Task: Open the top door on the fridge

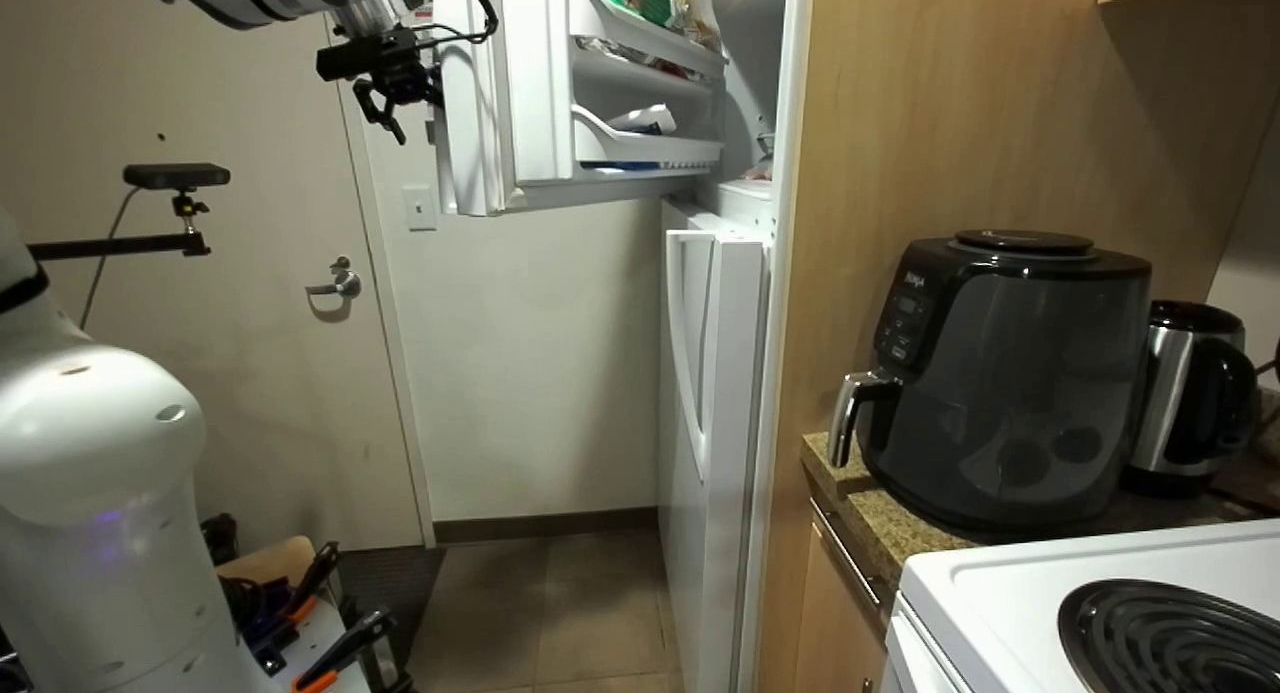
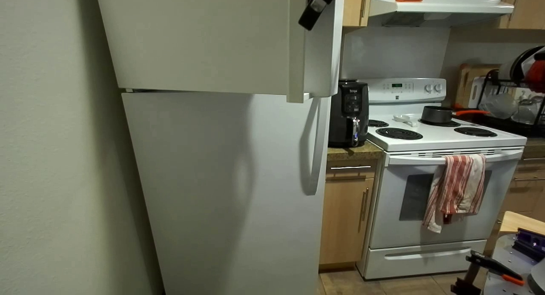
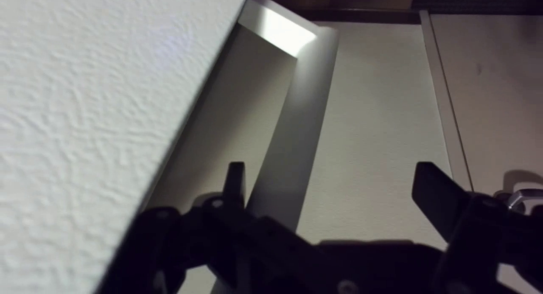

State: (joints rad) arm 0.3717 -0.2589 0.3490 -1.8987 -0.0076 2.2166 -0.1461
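Top door (image 1: 545,83): swung well out from fridge (image 2: 221,158), racks (image 1: 650,150) showing. Pincer (image 3: 331,171) spread, 2 fingers (image 3: 234,181) apart, no handle between them in wrist view. Opening looks nearly done; next likely calls for backing pincer clear without dragging door.

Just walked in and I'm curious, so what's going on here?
A robot arm is working on the top door of the fridge. That door stands well open, its inner shelf racks in view, while the lower door looks shut. The gripper is open right beside the top door; whether it touches it, I can't tell.
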